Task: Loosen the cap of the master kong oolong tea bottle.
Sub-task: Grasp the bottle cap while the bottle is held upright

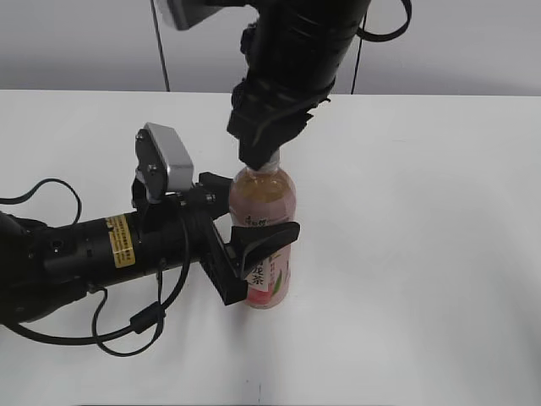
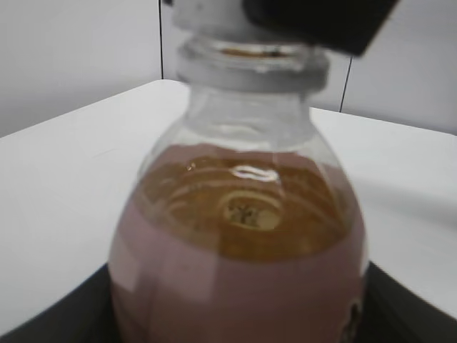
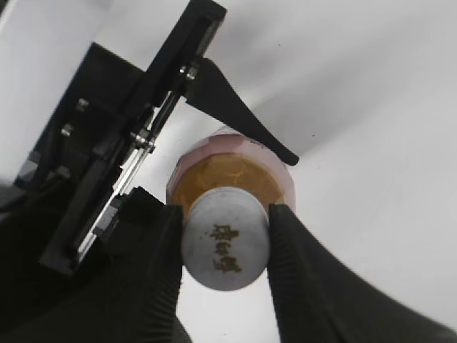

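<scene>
Exterior view: left arm lies low along the white table (image 1: 423, 254), reaching in from the left, wrist level. Left gripper (image 1: 254, 254) clamps the master kong oolong tea bottle (image 1: 264, 222) around its labelled body, one finger (image 1: 269, 240) across the front, the other behind. Bottle upright, mid-table.

Right arm comes straight down from above. Right gripper (image 1: 269, 156) sits over the bottle's neck, hiding most of the top.

Right wrist view: both dark fingers (image 3: 303, 279) press on opposite sides of the cap (image 3: 226, 238), gold characters on its top.

Left wrist view: bottle shoulder and neck fill the frame; tea level sits in the shoulder, just below the neck.
</scene>
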Controlling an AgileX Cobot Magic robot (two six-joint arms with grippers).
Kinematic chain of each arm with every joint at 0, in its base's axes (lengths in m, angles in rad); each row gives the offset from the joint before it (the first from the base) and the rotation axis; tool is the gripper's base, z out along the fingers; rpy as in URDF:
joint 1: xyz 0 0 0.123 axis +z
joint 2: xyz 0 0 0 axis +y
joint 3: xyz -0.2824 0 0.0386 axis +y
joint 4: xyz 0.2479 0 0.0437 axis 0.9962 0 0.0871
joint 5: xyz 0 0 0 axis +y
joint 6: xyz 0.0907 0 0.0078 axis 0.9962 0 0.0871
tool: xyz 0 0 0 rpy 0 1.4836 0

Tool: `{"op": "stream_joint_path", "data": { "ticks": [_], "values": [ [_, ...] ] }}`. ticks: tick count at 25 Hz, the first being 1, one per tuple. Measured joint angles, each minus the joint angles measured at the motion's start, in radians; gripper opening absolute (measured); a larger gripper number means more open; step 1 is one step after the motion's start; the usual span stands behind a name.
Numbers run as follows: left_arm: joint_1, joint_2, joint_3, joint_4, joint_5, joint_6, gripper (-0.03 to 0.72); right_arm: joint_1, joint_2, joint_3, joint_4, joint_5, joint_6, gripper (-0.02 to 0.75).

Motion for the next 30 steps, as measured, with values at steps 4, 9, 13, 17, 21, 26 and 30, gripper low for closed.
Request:
{"op": "stream_joint_path", "data": {
  "ticks": [4, 9, 13, 17, 21, 26, 30],
  "values": [
    [0.0, 0.0, 0.0, 0.002, 0.0, 0.002, 0.448, 0.0, 0.0, 0.0, 0.001, 0.0, -0.275, 0.273],
    [0.0, 0.0, 0.0, 0.004, 0.0, 0.005, 0.448, 0.0, 0.0, 0.0, 0.003, 0.001, -0.697, 0.273],
    [0.0, 0.0, 0.0, 0.006, -0.001, 0.007, 0.448, 0.0, -0.001, 0.0, 0.006, 0.004, -1.041, 0.273],
    [0.0, 0.0, 0.0, 0.006, -0.001, 0.007, 0.448, 0.0, -0.001, -0.003, 0.006, 0.005, -1.301, 0.273],
    [0.0, 0.0, 0.0, 0.006, -0.001, 0.007, 0.448, 0.0, -0.001, -0.005, 0.006, 0.007, -1.531, 0.273],
    [0.0, 0.0, 0.0, 0.005, -0.001, 0.007, 0.448, 0.0, -0.001, -0.005, 0.005, 0.007, -1.766, 0.273],
    [0.0, 0.0, 0.0, 0.003, -0.001, 0.005, 0.448, 0.0, -0.001, -0.005, 0.0, 0.002, -1.948, 0.273]
  ]
}}
